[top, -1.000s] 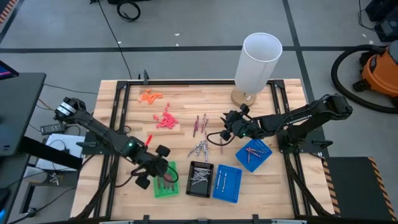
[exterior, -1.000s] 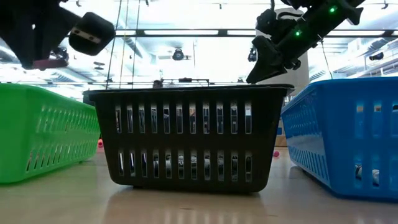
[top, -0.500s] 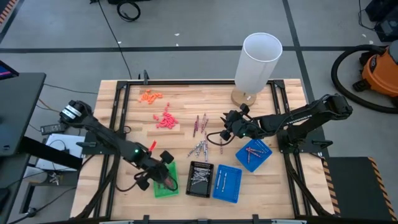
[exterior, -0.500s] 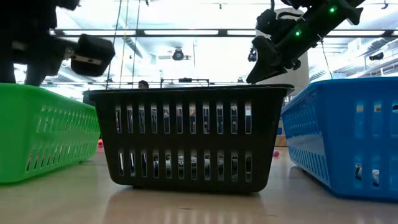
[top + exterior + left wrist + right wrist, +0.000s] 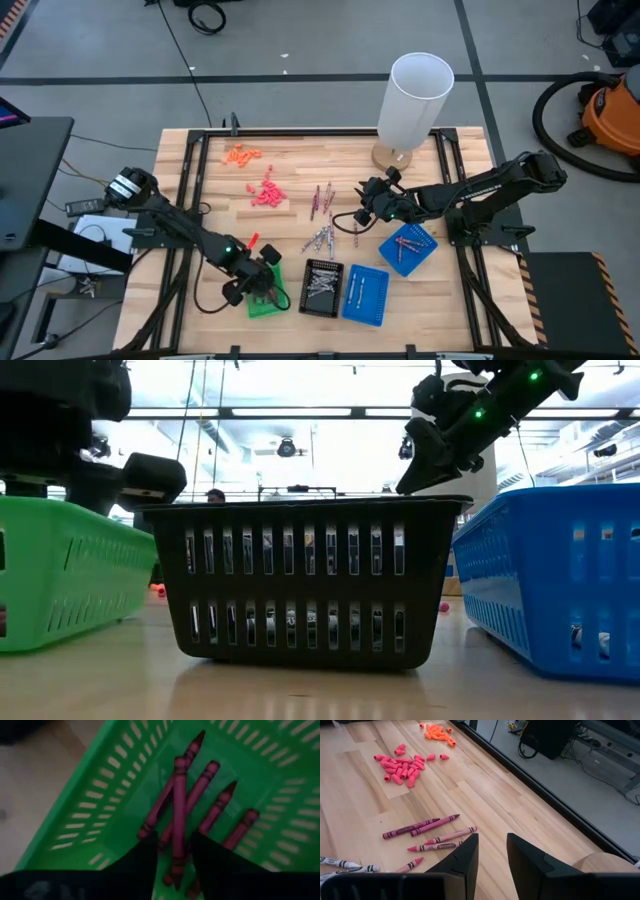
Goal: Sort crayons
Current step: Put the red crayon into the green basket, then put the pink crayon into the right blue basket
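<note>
My left gripper [image 5: 265,290] points down into the green tray [image 5: 100,795], open. A maroon crayon [image 5: 178,810] runs along the gap between its fingertips with a sliver of room on each side, lying on several more maroon crayons [image 5: 215,815] on the tray floor. My right gripper [image 5: 362,205] hovers open and bare over the middle of the table. Below it, loose maroon crayons [image 5: 422,826] and silvery grey crayons [image 5: 320,240] lie flat on the wood.
A black tray [image 5: 321,288] with grey crayons and a blue tray [image 5: 366,294] stand beside the green one near the front edge. Another blue tray [image 5: 407,248] sits at the right. A white cylinder [image 5: 415,100] stands at the back. Orange bits [image 5: 241,154] and pink bits [image 5: 266,193] lie at the far left.
My left gripper has sunk into the green tray, shifting a little toward the table's near edge, and its wrist has rolled somewhat.
</note>
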Controlling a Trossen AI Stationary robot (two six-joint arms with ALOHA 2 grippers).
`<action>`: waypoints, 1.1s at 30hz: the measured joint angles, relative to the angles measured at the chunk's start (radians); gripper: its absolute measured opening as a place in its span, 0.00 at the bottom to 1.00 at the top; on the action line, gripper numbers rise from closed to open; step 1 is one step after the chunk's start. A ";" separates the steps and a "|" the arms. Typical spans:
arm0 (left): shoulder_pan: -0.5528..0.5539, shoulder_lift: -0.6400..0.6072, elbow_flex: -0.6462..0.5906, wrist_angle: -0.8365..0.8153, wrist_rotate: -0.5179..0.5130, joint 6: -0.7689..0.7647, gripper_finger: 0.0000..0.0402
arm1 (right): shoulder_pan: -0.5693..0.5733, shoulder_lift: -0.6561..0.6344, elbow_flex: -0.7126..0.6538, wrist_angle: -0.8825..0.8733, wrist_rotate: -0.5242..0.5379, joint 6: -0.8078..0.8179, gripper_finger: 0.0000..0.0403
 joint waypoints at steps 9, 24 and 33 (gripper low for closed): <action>0.016 -0.001 0.111 -0.174 -0.056 -0.092 0.38 | 0.000 0.000 0.000 0.000 -0.002 0.000 0.27; 0.059 -0.144 0.082 -0.211 -0.190 -0.151 0.37 | 0.002 0.071 0.001 0.019 -0.379 -0.014 0.27; 0.066 -0.313 0.083 -0.149 -0.234 -0.093 0.37 | -0.025 0.259 0.104 -0.055 -0.469 0.034 0.27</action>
